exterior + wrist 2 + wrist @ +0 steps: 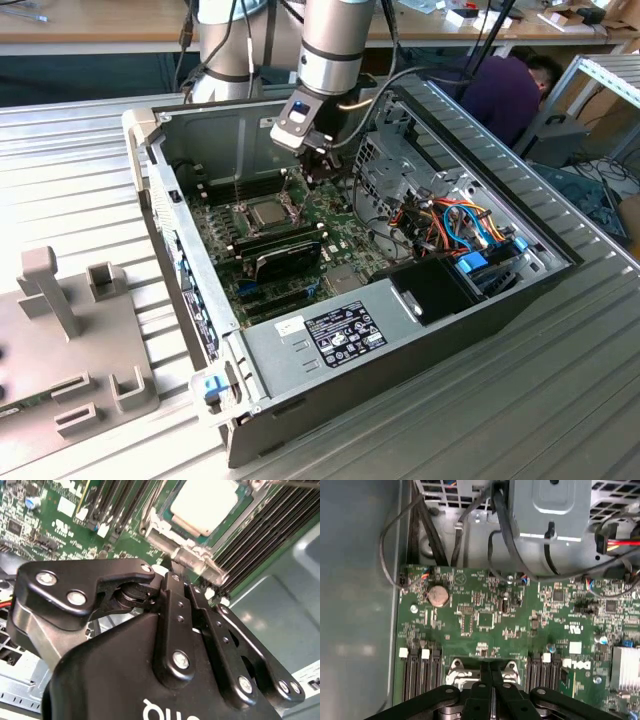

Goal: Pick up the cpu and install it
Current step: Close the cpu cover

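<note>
Black gripper linkages crowd both wrist views, fingers pressed together with nothing between them. The exterior view takes in the whole open computer case, the gripper low inside over the motherboard, drive cage close on the exterior view's right. The second wrist view shows the cpu seated in its socket frame, near the fingertips.

The silver arm hangs near-vertical from above, wrist turned straight down — its black claw points downward, both fingers pressed flat together at the tips
</note>
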Controlling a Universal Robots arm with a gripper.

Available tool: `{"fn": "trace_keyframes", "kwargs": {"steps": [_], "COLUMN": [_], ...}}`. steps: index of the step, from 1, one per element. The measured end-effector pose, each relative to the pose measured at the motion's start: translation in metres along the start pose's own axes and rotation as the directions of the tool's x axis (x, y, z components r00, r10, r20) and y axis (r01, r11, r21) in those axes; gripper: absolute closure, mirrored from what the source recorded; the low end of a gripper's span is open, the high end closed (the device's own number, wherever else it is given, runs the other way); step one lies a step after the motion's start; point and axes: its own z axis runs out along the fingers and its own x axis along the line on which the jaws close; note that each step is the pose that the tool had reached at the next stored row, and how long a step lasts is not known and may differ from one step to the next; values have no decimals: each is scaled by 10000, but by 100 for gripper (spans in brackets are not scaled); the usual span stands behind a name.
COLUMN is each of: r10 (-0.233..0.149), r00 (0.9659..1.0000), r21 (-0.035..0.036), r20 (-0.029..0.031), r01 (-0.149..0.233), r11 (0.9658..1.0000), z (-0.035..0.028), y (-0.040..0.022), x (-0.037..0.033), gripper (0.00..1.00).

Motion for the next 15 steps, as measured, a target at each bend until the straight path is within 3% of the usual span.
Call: {"fn": "trace_keyframes", "kwargs": {"steps": [1, 7, 14, 15], "r10": [2, -4, -3, -2], "r00": [10000, 10000, 10000, 10000], "r21": [-48, -48, -48, -47], "r20": [3, 5, 11, 15], "r01": [-2, 4, 3, 2], "r11": [10000, 10000, 10000, 10000], "z": [-4, 9, 35, 42], "y": [-94, -167, -299, -341], "x": [5, 9, 18, 20], "gripper": [89, 89, 89, 89]}}
